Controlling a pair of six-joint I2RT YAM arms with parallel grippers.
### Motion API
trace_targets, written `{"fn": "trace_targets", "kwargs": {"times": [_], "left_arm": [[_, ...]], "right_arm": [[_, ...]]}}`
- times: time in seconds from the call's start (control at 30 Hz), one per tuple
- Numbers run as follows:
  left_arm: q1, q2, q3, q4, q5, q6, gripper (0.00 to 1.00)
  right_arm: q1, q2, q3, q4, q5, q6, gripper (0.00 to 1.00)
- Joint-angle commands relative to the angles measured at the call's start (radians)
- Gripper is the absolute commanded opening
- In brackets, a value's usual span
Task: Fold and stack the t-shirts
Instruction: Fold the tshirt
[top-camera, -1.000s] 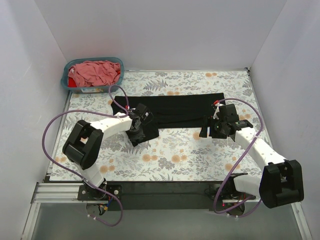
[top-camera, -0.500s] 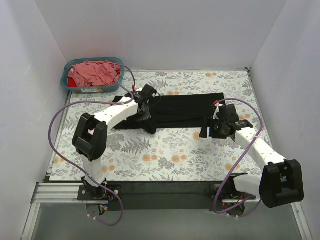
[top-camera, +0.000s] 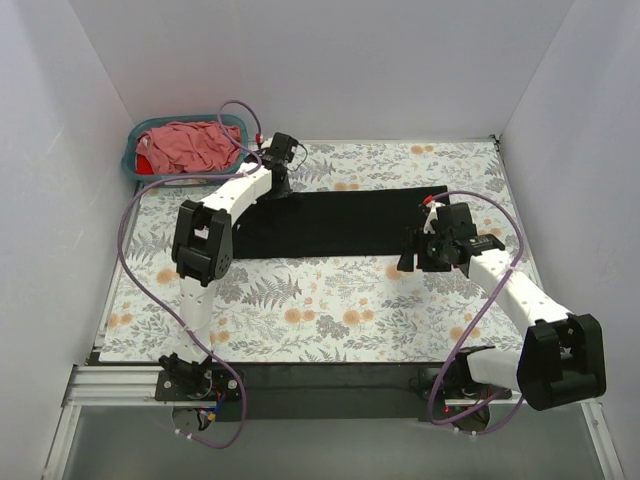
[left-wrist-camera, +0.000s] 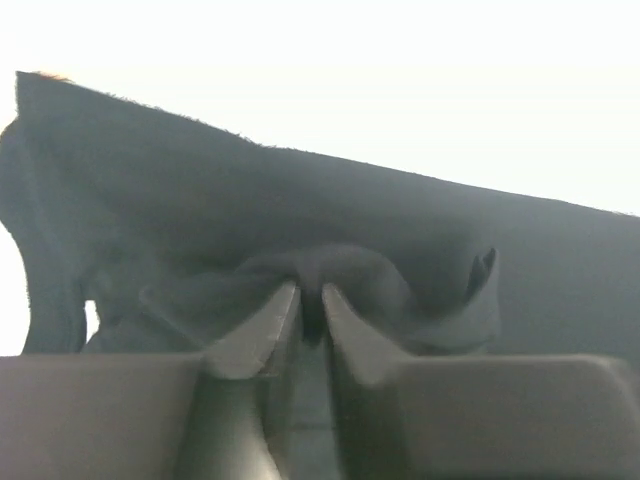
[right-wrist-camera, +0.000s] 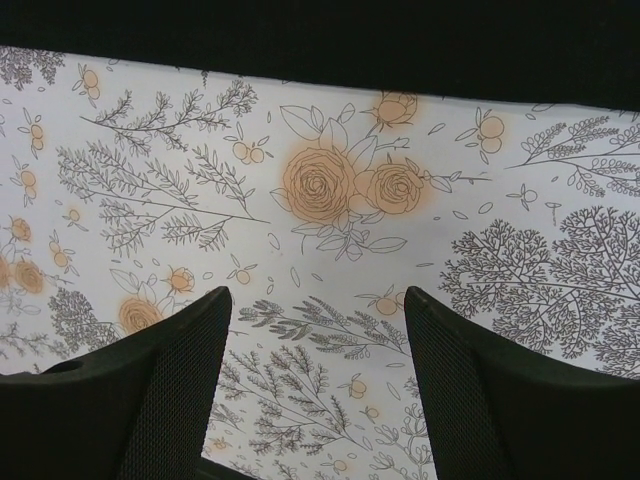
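The left hand (top-camera: 283, 186) is pinched shut on a raised fold of the black t-shirt (top-camera: 340, 222), at the shirt's far left corner. In its wrist view the two fingers (left-wrist-camera: 255, 340) stand almost together, with dark cloth bunched between them. The right hand (top-camera: 415, 252) is open, its fingers (right-wrist-camera: 170, 390) spread wide with only the printed surface showing between them. It hangs over the desk (top-camera: 350, 310) just on the near side of the shirt's near edge, by the shirt's right end.

The desk is covered in a white print of grey ferns and orange flowers, and plain white walls (top-camera: 330, 70) close it in on three sides. Left of the left hand, in the far corner, sits a teal basket (top-camera: 133, 167) holding a crumpled pink shirt (top-camera: 190, 145) with a bit of red shirt (top-camera: 143, 158) beneath.

The black t-shirt lies as a long flat band. Its long axis runs from the left hand across toward the right hand, along the far wall. I cannot tell which end carries the collar.
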Motion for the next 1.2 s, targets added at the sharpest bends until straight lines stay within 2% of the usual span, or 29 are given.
{"fn": "trace_targets", "kwargs": {"times": [0.0, 0.03, 0.07, 0.13, 0.17, 0.23, 0.33, 0.37, 0.47, 0.5, 0.57, 0.63, 0.67, 0.73, 0.87, 1.17], "left_arm": [[-0.01, 0.014, 0.04, 0.083, -0.003, 0.061, 0.2], [-0.007, 0.021, 0.043, 0.084, -0.006, 0.061, 0.28], [-0.004, 0.025, 0.058, 0.08, -0.012, 0.058, 0.42], [0.007, 0.013, 0.07, 0.066, -0.022, 0.035, 0.57], [0.016, 0.001, 0.07, 0.054, -0.022, 0.029, 0.69], [0.021, -0.064, 0.057, 0.041, -0.026, 0.003, 0.75], [0.03, -0.194, -0.037, 0.015, -0.04, -0.051, 0.75], [0.034, -0.241, -0.084, 0.017, -0.037, -0.071, 0.75], [0.074, -0.41, -0.299, 0.049, 0.006, -0.137, 0.74], [0.085, -0.447, -0.415, 0.058, 0.015, -0.152, 0.74], [0.12, -0.545, -0.515, 0.08, 0.055, -0.2, 0.74], [0.148, -0.593, -0.651, 0.097, 0.089, -0.229, 0.76], [0.186, -0.623, -0.692, 0.113, 0.139, -0.243, 0.76], [0.218, -0.642, -0.776, 0.129, 0.153, -0.252, 0.76], [0.33, -0.654, -0.857, 0.204, 0.242, -0.26, 0.76], [0.344, -0.593, -0.836, 0.256, 0.36, -0.254, 0.76]], "right_arm": [[0.003, 0.029, 0.061, 0.004, 0.009, -0.026, 0.76], [0.005, 0.037, 0.067, 0.005, 0.029, -0.025, 0.76], [0.003, 0.043, 0.081, 0.004, 0.079, -0.019, 0.76], [-0.001, 0.057, 0.098, 0.007, 0.127, -0.006, 0.76], [-0.01, 0.072, 0.115, 0.01, 0.156, 0.007, 0.76], [-0.03, 0.092, 0.132, 0.024, 0.156, 0.024, 0.75], [-0.101, 0.131, 0.145, 0.073, 0.143, 0.072, 0.73], [-0.125, 0.145, 0.142, 0.093, 0.094, 0.081, 0.72], [-0.245, 0.177, 0.119, 0.179, -0.015, 0.126, 0.69], [-0.295, 0.188, 0.113, 0.2, -0.048, 0.148, 0.68], [-0.364, 0.218, 0.109, 0.258, -0.126, 0.172, 0.65], [-0.386, 0.24, 0.11, 0.289, -0.158, 0.191, 0.64], [-0.395, 0.263, 0.113, 0.321, -0.189, 0.198, 0.64], [-0.398, 0.28, 0.118, 0.346, -0.204, 0.216, 0.63], [-0.408, 0.321, 0.101, 0.428, -0.238, 0.254, 0.63], [-0.438, 0.415, 0.056, 0.553, -0.292, 0.31, 0.63]]}}
